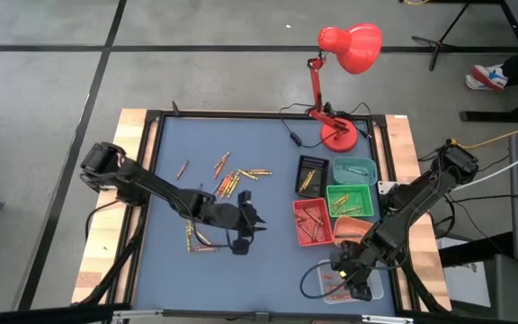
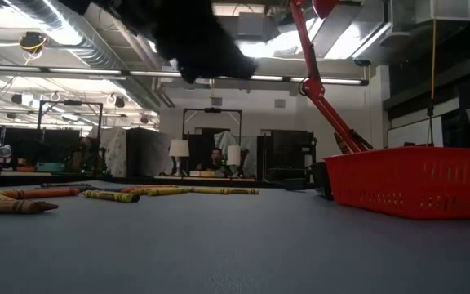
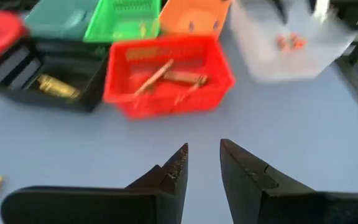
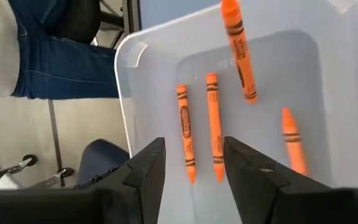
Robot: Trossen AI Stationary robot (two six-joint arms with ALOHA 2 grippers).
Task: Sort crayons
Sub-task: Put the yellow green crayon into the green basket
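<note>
A: Blue table (image 1: 268, 261), trays by the red lamp (image 1: 344, 63): why so?

B: Sorting by colour, likely. Right gripper (image 4: 191, 163), furthest from the lamp, jaws spread and empty above the clear bin (image 4: 334, 74), orange crayons (image 4: 213, 127) inside. Left gripper (image 3: 202, 163) parted, empty, facing the red tray (image 3: 166, 78). Loose crayons (image 1: 236, 178) left of the lamp.

A: Writing?

B: Crayon wrappers unreadable.

crayons (image 1: 232, 180) scattered left of trays (image 1: 335, 202)

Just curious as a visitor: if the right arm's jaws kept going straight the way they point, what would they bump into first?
Probably the orange crayons lying in the clear tray; the right gripper hangs open just over them.
</note>
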